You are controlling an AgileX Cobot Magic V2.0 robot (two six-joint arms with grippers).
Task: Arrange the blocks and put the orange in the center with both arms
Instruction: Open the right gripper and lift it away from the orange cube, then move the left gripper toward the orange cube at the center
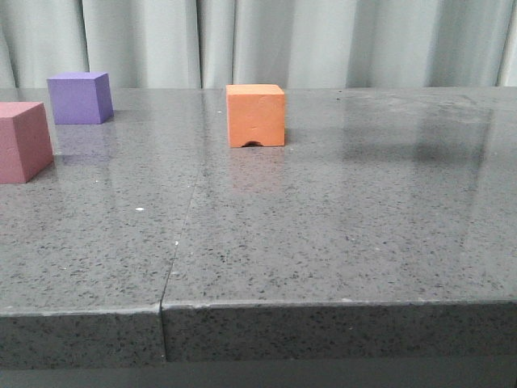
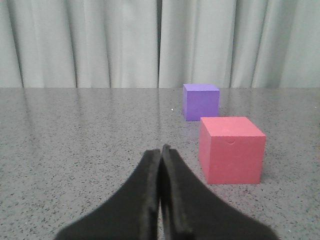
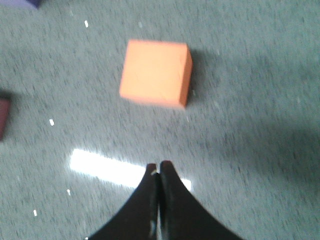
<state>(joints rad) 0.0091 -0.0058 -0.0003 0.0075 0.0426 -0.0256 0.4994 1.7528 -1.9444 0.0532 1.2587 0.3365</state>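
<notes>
Front view shows a grey speckled table (image 1: 323, 242) with three foam cubes on it, and the orange cube (image 1: 255, 115) serves as the landmark. Well to the left of the orange cube, at the picture's left edge and nearer the camera, sits the pink cube (image 1: 23, 141), partly cut off. Left of the orange cube and a little farther back than the pink one stands the purple cube (image 1: 79, 97), apart from the pink cube. The orange cube itself stands upright near the middle of the table, with a small arched notch in its bottom edge (facing the camera). A seam (image 1: 178, 242) in the table runs from the near edge back toward the orange cube's left side. Pale curtains (image 1: 323, 40) hang behind the table.

From the left wrist view, the left pincer (image 2: 160, 148) is clenched, its black fingertips pressed together on nothing, low over the table. The pink cube (image 2: 231, 149) sits just beside it and the purple cube (image 2: 200, 101) stands beyond that.

From the right wrist view (blurred), the right pincer (image 3: 159, 164) is likewise clenched and empty, above the table. The orange cube (image 3: 156, 73) lies ahead of its tips, apart from them.
</notes>
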